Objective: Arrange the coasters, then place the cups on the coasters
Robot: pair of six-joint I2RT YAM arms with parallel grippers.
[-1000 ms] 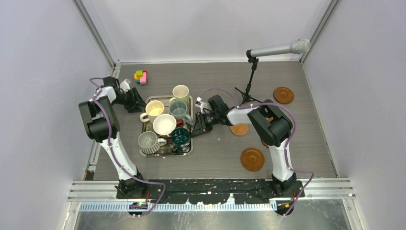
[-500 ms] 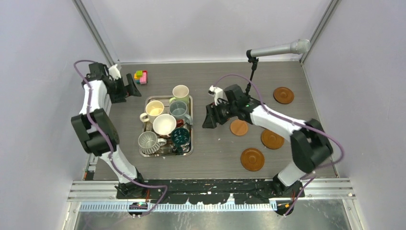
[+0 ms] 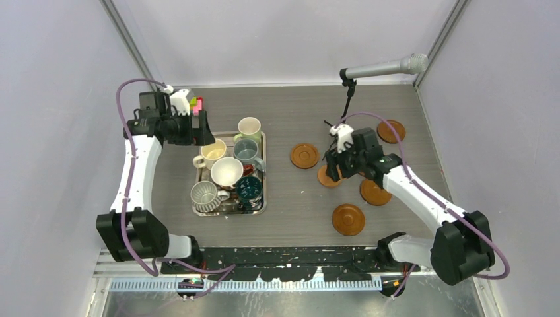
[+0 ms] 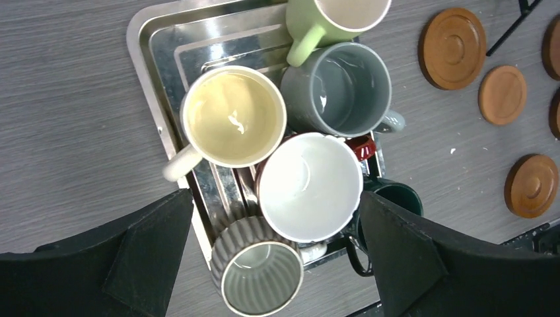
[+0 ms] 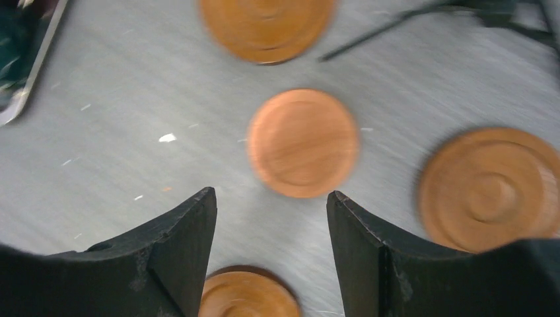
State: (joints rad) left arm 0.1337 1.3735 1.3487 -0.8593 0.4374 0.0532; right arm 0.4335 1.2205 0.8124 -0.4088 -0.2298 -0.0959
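Observation:
Six cups crowd the steel tray (image 3: 263, 173): cream (image 4: 232, 117), pale green (image 4: 333, 13), grey-blue (image 4: 340, 89), red-brown with a white inside (image 4: 309, 187), ribbed grey (image 4: 257, 277) and dark teal (image 4: 396, 198). My left gripper (image 3: 200, 129) hangs open above the tray's far left corner, holding nothing (image 4: 275, 198). Coasters lie right of the tray: one alone (image 3: 304, 156), one partly under my right gripper (image 3: 325, 179), and others (image 3: 374, 191) (image 3: 348, 219) (image 3: 391, 131). My right gripper (image 3: 335, 164) is open and empty above a smooth-faced coaster (image 5: 304, 142), jaws (image 5: 271, 193) apart.
A microphone on a black tripod stand (image 3: 343, 125) rises at the back, between the coasters. A small coloured block toy (image 3: 197, 104) sits at the far left behind my left wrist. Grey walls close in the table on three sides.
My left arm rose near the tray's far left corner, jaws opening wide. My right gripper opened, moved right from the tray's edge, and a coaster now lies where it was.

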